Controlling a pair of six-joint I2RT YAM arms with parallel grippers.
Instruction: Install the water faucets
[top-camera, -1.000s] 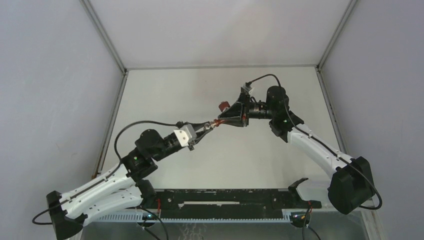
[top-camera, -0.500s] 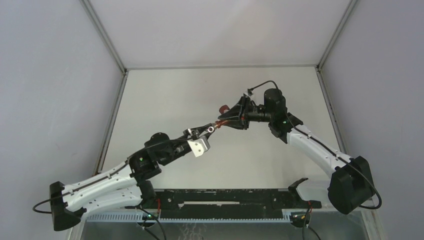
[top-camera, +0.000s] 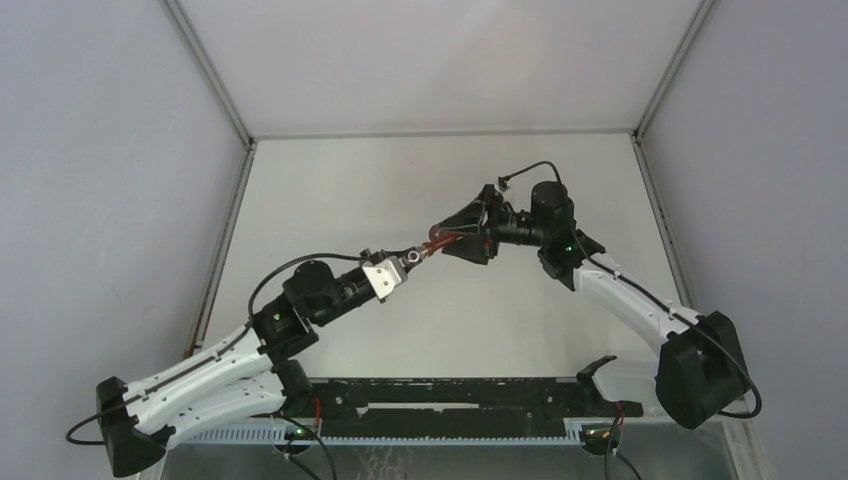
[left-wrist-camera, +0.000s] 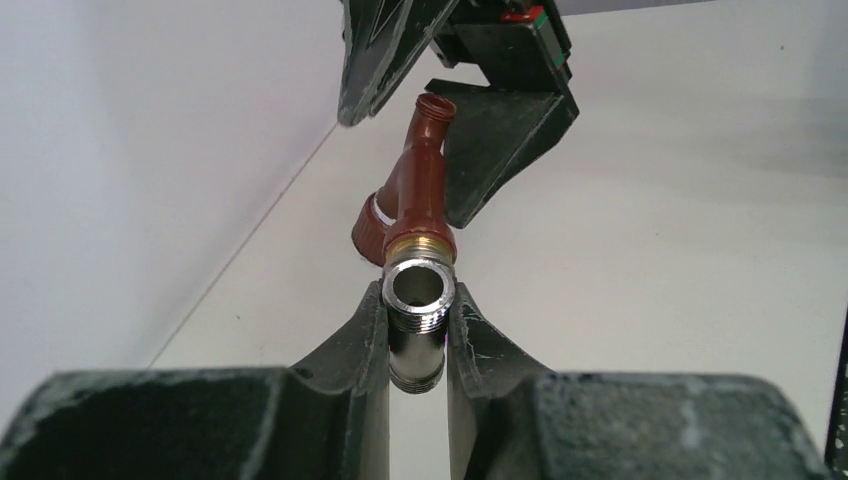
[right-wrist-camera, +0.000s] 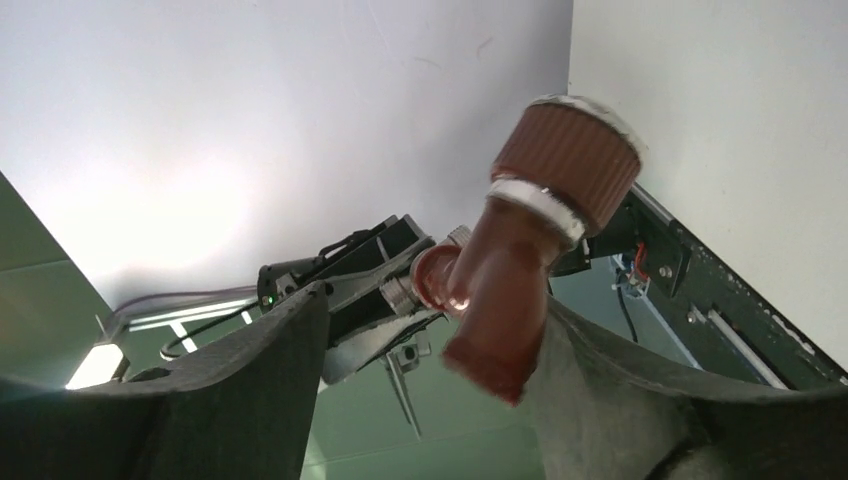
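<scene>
White tabletop (top-camera: 330, 190), grey walls, both arms meeting mid-air over the centre. L gripper (left-wrist-camera: 418, 312) is clamped on the silvery fitting (left-wrist-camera: 417, 283), whose threaded open end points at the camera. Butted against its far end is the brass collar of the reddish-brown faucet (right-wrist-camera: 505, 290), with pipe and knob angling away. R gripper (top-camera: 455, 236) sits around the faucet body with its jaws apart: clear gap on one side, the other finger approx. touching.

Step, by my read: screwing faucet onto fitting, R letting go to re-grip. Next needs R to roll its wrist back, close on the body again and turn, while L holds firm and in line.

Vs 1 s ago: R was tight on the faucet and is now spread. The knob no longer shows above R's fingers. L's wrist has rolled.
</scene>
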